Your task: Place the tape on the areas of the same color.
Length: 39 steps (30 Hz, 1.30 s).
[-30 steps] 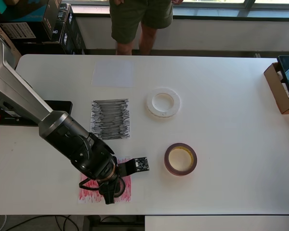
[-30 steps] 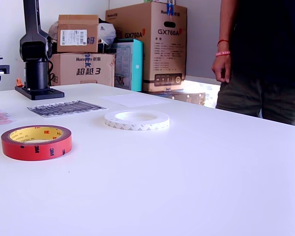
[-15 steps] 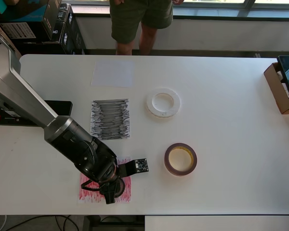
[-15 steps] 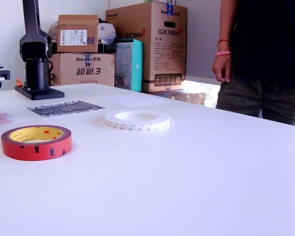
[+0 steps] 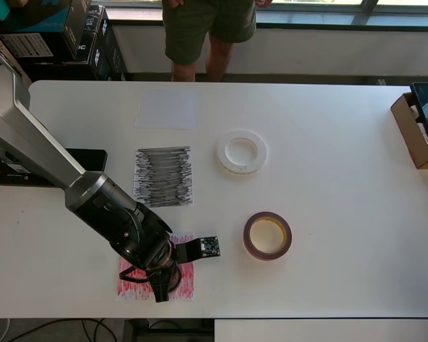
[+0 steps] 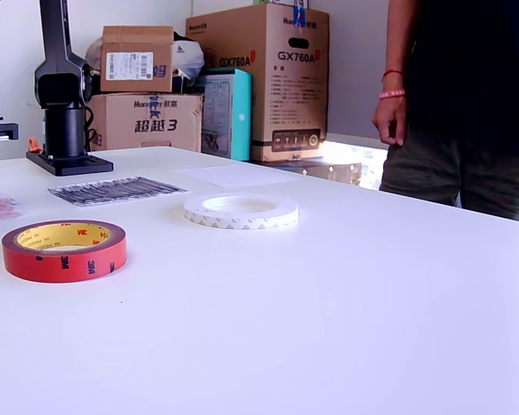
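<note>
My gripper (image 5: 160,291) hangs over the red scribbled area (image 5: 132,285) near the table's front edge in the overhead view. A dark mass sits at its fingertips; the small black tape cannot be made out apart from it, and the jaws' state is unclear. The dark-red tape (image 5: 247,239) (image 6: 64,262) lies flat to the right of that area. Further back the white tape (image 5: 222,152) (image 6: 242,221) lies beside the black scribbled area (image 5: 163,177) (image 6: 117,189). The white sheet (image 5: 167,108) (image 6: 238,175) is bare. In the exterior view only a sliver of the gripper shows at the left edge.
A person (image 5: 207,28) (image 6: 467,104) stands at the table's far side. An open cardboard box (image 5: 417,132) sits at the overhead view's right edge. The arm's base (image 6: 65,95) stands near stacked cartons (image 6: 259,78).
The gripper has stayed in place over the red area in the overhead view. In the exterior view it is still at the left edge. The red and white rolls have not moved.
</note>
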Motion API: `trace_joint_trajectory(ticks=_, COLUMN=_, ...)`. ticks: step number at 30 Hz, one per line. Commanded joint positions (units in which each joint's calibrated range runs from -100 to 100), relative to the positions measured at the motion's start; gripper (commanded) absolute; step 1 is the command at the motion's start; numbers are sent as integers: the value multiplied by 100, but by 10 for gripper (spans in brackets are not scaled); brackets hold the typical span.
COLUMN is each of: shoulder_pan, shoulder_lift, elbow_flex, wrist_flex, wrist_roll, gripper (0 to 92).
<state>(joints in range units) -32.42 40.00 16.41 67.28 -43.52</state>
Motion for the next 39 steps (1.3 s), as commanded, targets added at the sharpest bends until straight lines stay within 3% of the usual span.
trace_joint_trajectory(ticks=1, shoulder_pan=0, shoulder_lift=22, elbow_flex=-37, wrist_flex=47, wrist_roll=-18, gripper=19)
trace_joint_trajectory(ticks=14, shoulder_pan=23, shoulder_lift=-230, elbow_flex=-37, wrist_flex=73, wrist_roll=-18, gripper=0)
trace_joint_trajectory(ticks=23, shoulder_pan=671, shoulder_lift=-1418, elbow_flex=-19, wrist_flex=1422, wrist_roll=64, gripper=0)
trace_joint_trajectory(ticks=32, shoulder_pan=1886, shoulder_lift=-1989, elbow_flex=63, wrist_flex=1329, wrist_roll=710, gripper=0)
trace_joint_trajectory(ticks=39, shoulder_pan=2588, shoulder_lift=-2026, elbow_flex=708, wrist_flex=39, wrist_roll=1169, gripper=0)
